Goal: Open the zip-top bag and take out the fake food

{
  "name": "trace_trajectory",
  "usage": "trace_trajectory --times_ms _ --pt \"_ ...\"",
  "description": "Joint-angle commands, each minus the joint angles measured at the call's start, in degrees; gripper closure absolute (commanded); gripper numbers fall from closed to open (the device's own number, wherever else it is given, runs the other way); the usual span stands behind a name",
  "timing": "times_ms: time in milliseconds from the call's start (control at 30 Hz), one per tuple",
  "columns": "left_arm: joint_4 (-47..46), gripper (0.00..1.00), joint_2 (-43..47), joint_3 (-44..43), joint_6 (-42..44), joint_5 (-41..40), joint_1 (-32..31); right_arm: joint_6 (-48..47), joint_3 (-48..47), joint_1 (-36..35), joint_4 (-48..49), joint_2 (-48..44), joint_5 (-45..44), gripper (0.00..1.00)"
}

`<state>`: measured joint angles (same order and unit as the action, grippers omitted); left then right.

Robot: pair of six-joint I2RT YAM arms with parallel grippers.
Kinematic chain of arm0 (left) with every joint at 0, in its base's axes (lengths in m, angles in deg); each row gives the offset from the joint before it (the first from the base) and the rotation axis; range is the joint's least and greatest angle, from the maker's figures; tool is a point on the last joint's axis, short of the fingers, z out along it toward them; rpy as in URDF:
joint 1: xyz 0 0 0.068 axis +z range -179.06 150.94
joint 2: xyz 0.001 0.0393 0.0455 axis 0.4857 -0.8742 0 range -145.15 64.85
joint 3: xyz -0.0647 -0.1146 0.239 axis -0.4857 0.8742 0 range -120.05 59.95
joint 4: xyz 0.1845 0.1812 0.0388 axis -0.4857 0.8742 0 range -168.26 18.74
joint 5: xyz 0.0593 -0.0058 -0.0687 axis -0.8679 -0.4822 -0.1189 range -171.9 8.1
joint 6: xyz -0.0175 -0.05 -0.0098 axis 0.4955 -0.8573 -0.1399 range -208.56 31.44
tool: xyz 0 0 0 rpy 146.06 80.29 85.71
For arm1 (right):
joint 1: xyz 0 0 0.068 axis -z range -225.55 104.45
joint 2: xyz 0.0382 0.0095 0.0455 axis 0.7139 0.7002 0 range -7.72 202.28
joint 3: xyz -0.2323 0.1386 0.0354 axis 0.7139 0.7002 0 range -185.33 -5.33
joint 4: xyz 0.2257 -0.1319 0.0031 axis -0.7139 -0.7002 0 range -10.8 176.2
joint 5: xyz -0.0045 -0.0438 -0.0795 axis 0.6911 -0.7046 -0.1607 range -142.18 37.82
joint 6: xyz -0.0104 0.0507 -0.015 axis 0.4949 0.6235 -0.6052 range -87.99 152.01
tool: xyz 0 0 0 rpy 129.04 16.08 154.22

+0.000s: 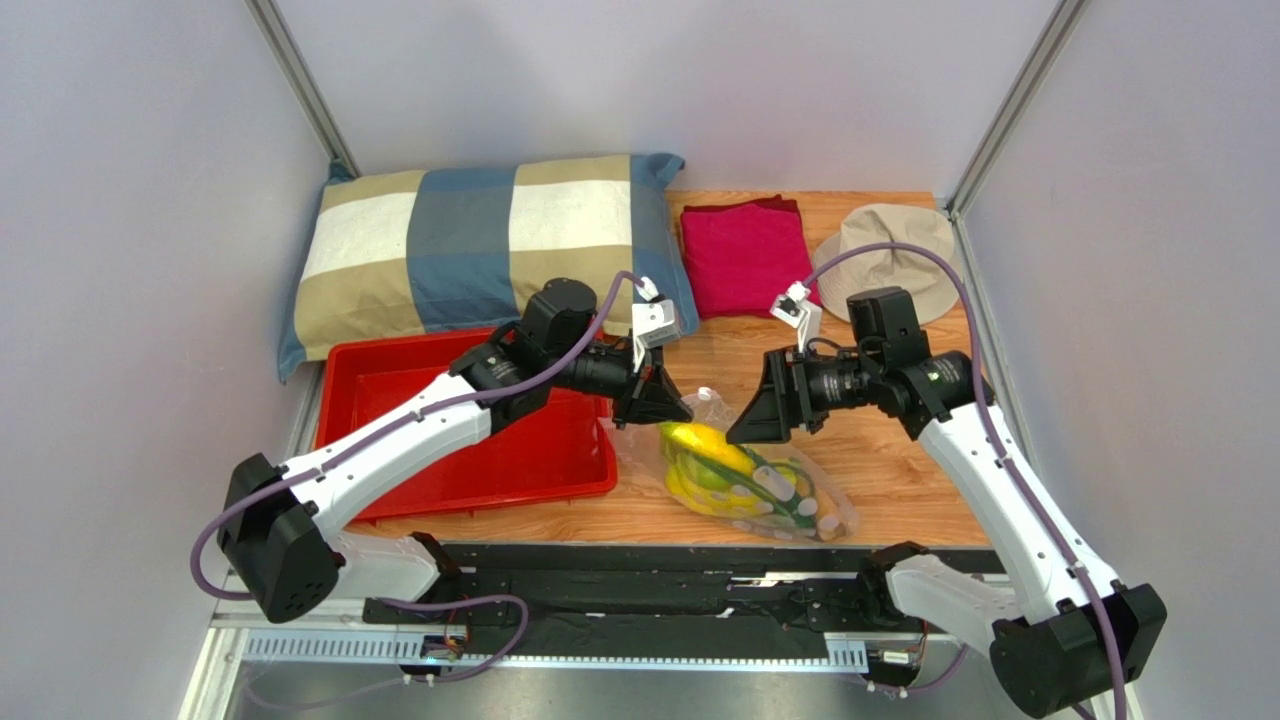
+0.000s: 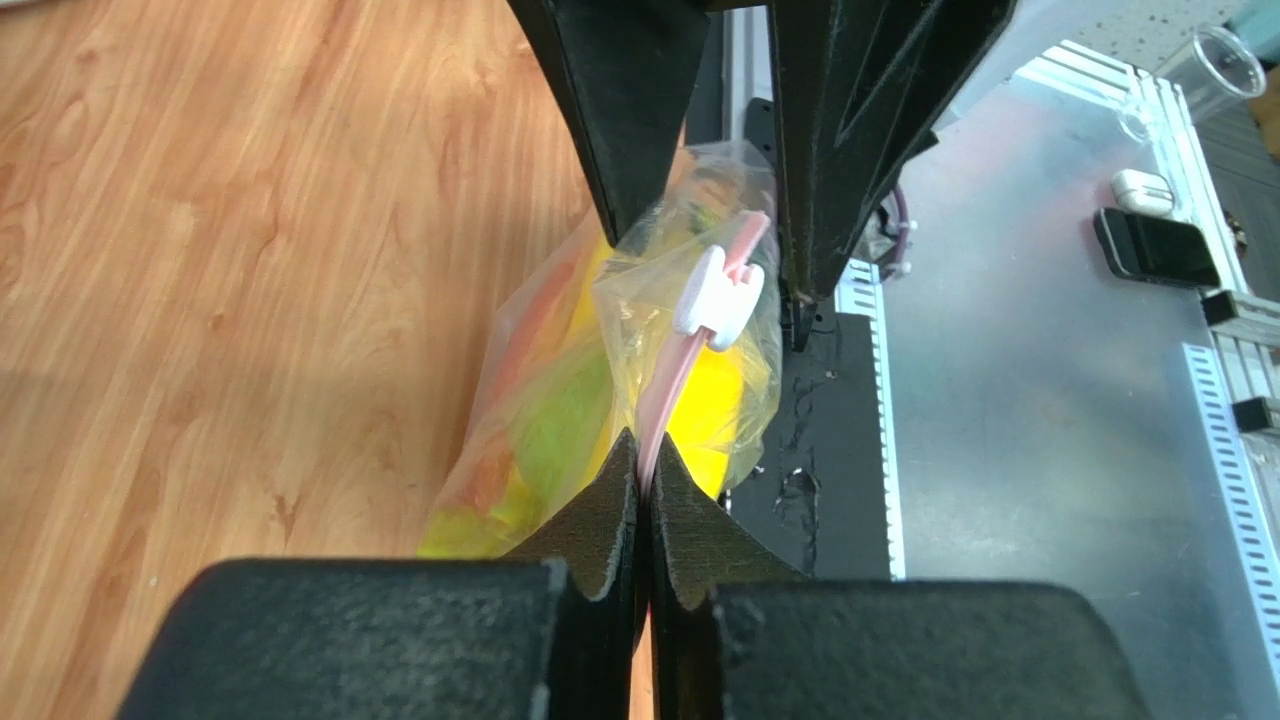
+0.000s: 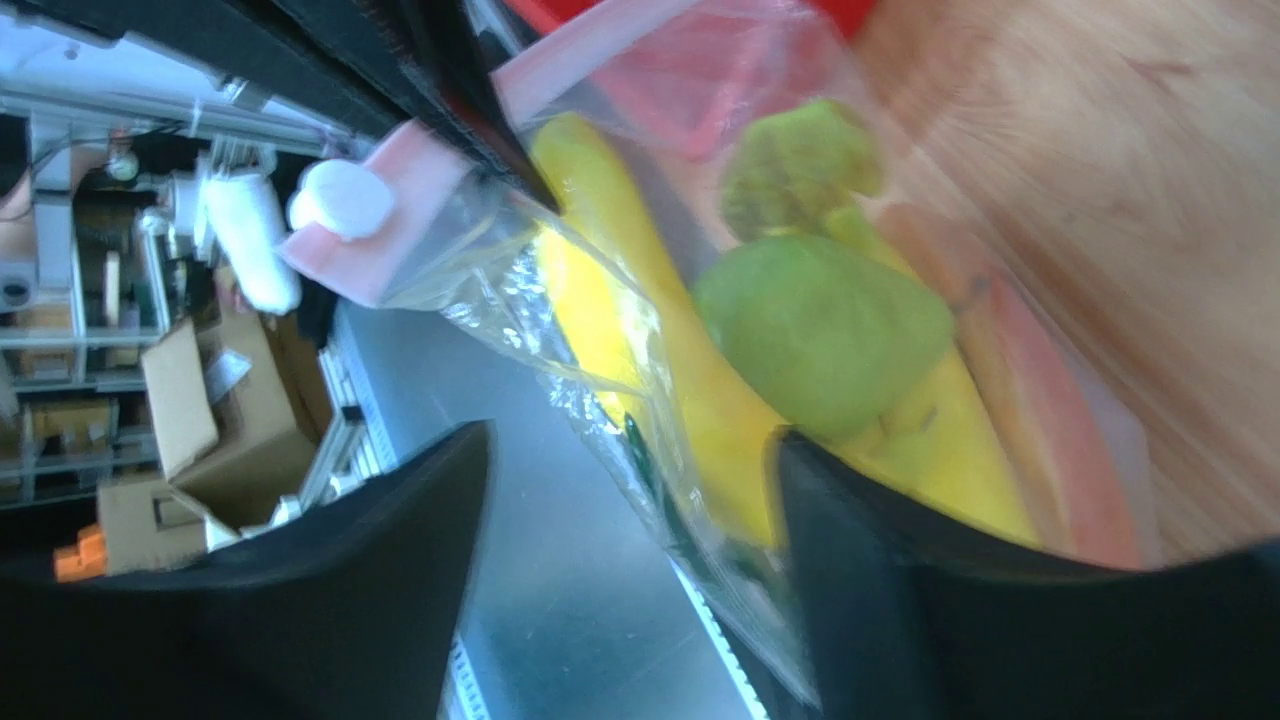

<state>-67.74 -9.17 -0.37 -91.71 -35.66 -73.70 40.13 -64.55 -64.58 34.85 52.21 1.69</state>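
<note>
Zip-top bag [image 1: 747,477] hangs from the left gripper over the wooden table [image 1: 902,465] near its front edge, between the two arms, with the mouth end lifted toward the grippers and the body hanging below. Through the clear plastic the food [image 1: 706,450] shows as a bunched heap: a yellow banana [image 3: 676,375], a round green fruit [image 3: 824,333] and a long orange piece [image 3: 1052,435] beside it.

The left gripper [image 1: 673,402] is clamped tight on the pink strip [image 2: 669,383] at one end of the mouth. In the left wrist view its two pads meet with only the strip between them. A white slider [image 2: 714,293] sits on the strip a little way along from that pinch.

The right gripper [image 1: 744,423] faces the left one from the other side. Its jaws stand wide apart and straddle the bag's upper part, holding nothing. Whether either right finger [image 3: 932,600] touches the plastic cannot be told. Whether the mouth is zipped cannot be told either.

Left of the bag sits a red tray [image 1: 526,450], partly under the left arm. At the back of the table lie a checked pillow [image 1: 451,248], a folded red cloth [image 1: 744,258] and a pale hat [image 1: 899,248], all well apart from the bag.
</note>
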Motion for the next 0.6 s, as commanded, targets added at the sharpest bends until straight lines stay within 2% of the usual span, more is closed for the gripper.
trace_trajectory --times_ms 0,100,167,300,467,567 --pt "0.7 1.0 2.0 -5.1 -0.4 -1.2 -0.1 0.8 -4.7 0.3 -2.4 -4.4 -11.1 0.13" --pt "2.0 1.0 2.5 -6.0 -2.5 -0.8 -0.1 0.2 -4.3 0.3 0.2 -6.5 -11.6 0.12" --pt "-1.3 1.0 3.2 -3.9 -5.4 0.5 -0.1 1.4 -2.4 0.2 3.3 -7.7 -10.3 0.12" --pt "-6.8 1.0 4.3 -1.7 -11.2 2.9 -0.1 6.8 -0.1 -1.0 15.8 -7.9 -6.7 0.12" --pt "-8.7 1.0 4.4 -1.2 -13.1 3.9 -0.3 5.6 -0.8 -2.9 18.0 -5.5 -6.8 0.14" --pt "-8.7 1.0 4.2 -1.7 -13.4 4.5 -0.3 6.0 -1.0 -3.1 19.4 -4.3 -5.6 0.22"
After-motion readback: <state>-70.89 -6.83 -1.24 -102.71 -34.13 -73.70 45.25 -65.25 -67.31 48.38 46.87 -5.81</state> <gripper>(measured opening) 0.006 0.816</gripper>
